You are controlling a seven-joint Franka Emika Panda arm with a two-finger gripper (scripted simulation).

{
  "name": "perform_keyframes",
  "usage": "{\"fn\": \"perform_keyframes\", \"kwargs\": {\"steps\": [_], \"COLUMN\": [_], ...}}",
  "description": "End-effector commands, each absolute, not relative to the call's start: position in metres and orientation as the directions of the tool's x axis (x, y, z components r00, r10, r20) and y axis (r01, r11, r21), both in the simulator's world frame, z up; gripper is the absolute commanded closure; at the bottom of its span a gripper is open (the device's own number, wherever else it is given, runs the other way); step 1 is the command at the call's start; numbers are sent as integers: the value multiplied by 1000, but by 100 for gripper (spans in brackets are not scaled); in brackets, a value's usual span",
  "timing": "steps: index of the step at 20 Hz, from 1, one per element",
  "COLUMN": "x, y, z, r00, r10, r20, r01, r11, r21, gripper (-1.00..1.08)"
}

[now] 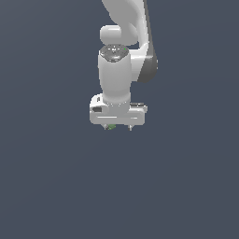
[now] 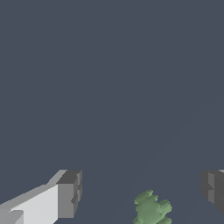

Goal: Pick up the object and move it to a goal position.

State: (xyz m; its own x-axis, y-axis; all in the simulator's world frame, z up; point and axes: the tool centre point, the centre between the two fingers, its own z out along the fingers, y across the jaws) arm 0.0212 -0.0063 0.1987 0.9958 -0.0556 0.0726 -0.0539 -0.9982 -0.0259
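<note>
- Now the white hand (image 1: 117,126) hangs low over the plain dark floor (image 1: 56,186), pointing straight down.
- Its two fingers (image 2: 68,194) are spread wide apart, and nothing is held between them.
- The small green lumpy object (image 2: 152,209) lies on the floor, in the gap between the two fingers.
- In the wrist view, the object is not in the middle of the gap. It sits closer to the dark finger pad at the edge of the picture than to the other one, and it touches neither.
- In the exterior view, the green object (image 1: 111,126) peeks out just under the hand, by the finger on the exterior view's left.
- I cannot tell which way its long side runs, as part of it is cut off.
- I think the hand should come down a bit more and then close.
- No goal mark shows in either picture.
</note>
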Motion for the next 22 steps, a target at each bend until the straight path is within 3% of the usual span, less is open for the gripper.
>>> {"fn": "perform_keyframes", "kwargs": {"steps": [1,12,22], "x": [21,21,21], "y": [-6,-7,-36], "z": [199,199,201], "r00": [996,996,993], "r10": [-56,-56,-84], "r20": [73,73,86], "r01": [-54,-54,-82], "r11": [-998,-998,-996], "r21": [-26,-26,-26], "gripper": [-92,-92,-92]}}
